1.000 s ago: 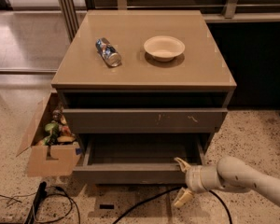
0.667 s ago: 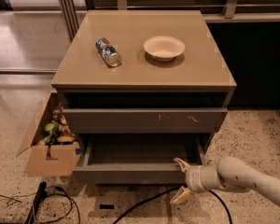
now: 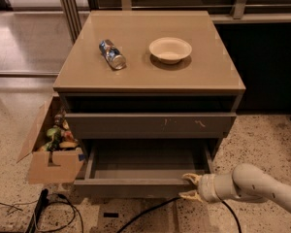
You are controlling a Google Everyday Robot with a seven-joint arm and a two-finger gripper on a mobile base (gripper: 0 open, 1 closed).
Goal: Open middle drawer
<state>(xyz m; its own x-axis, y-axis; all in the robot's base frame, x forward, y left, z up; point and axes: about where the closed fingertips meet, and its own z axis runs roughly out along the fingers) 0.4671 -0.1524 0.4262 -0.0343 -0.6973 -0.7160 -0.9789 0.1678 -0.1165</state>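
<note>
The middle drawer (image 3: 136,187) is pulled out, showing its grey interior (image 3: 145,160). Its plain front faces me near the floor. My gripper (image 3: 189,187) comes in from the lower right on a white arm (image 3: 252,183). It sits at the right end of the drawer's front. One fingertip (image 3: 188,177) rests at the front's top edge and the other lies at its lower edge, so the fingers clasp the front. The top drawer (image 3: 150,125), with small scratch marks, stands slightly out above it. The lowest drawer is hidden under the open one.
A can (image 3: 112,54) lies on its side on the cabinet top (image 3: 87,76), with a white bowl (image 3: 170,49) beside it. An open cardboard box (image 3: 52,152) of items stands at the cabinet's left. Black cables (image 3: 145,215) run across the speckled floor in front.
The two fingers have drawn closer together around the right end of the drawer front. The drawer has come out a little further, and the arm has hardly moved.
</note>
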